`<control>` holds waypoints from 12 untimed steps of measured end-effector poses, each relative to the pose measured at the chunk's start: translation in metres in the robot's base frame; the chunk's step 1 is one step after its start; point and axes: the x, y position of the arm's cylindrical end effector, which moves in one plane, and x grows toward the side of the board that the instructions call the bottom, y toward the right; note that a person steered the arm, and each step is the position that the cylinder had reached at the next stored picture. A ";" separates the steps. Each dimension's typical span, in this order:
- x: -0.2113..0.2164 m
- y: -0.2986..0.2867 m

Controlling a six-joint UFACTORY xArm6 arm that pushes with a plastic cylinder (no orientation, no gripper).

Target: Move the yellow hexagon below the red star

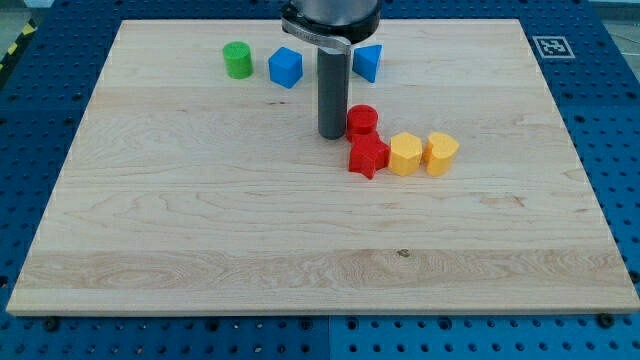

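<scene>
The arm carries no fingers at all: it ends in a straight dark rod, so there is nothing to open or close and nothing is held. The rod's tip rests on the light wooden table, just left of the red round plastic block and just beyond and left of the red star-shaped plastic block.

The red star, the yellow hexagonal plastic block and a second yellow plastic block, whose shape looks heart-like but is hard to confirm, sit in a tight row running left to right, apparently touching. The hexagon is therefore to the right of the star, not on its near side, so the task looks undone.

Relative to the tip, the hexagon lies to the right and slightly nearer, with the red star and red round block between them. From here a direct push would likely disturb the star, so the tip probably needs to go round to the hexagon's far side.

A green cylindrical plastic block, a blue cube-like plastic block and another blue plastic block stand along the far edge, well apart from the cluster.
</scene>
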 end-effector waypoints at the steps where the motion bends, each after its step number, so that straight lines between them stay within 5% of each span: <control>1: -0.001 0.000; 4: -0.033 -0.022; 6: -0.065 0.063; 7: -0.055 0.108; 12: 0.025 0.107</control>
